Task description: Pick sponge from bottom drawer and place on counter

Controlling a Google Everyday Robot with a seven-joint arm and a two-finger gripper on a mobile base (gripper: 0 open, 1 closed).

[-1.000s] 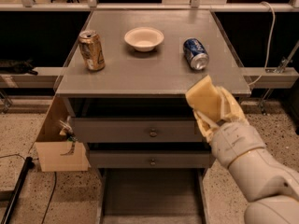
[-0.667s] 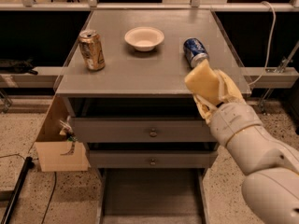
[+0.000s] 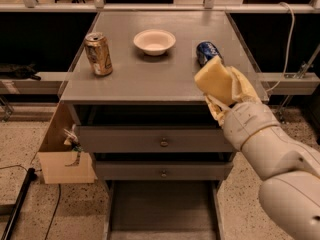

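The pale-yellow sponge [image 3: 214, 78] is held up over the right front part of the grey counter [image 3: 150, 74], just in front of a blue can. My gripper [image 3: 226, 90] is shut on the sponge, its yellowish fingers [image 3: 244, 90] wrapped around the sponge's right side. The white arm comes in from the lower right. Below, the bottom drawer [image 3: 162, 209] stands pulled out, and the part of its grey floor that I can see is bare.
On the counter stand a gold soda can [image 3: 98, 54] at the left and a white bowl [image 3: 154, 41] at the back middle, and a blue can [image 3: 207, 51] lies at the right. Two upper drawers with knobs [image 3: 164, 142] are closed. A cardboard box [image 3: 65, 156] hangs at the cabinet's left.
The gripper has lifted the sponge from beside the counter's front right corner to above the counter's surface, moving up and slightly back toward the blue can.
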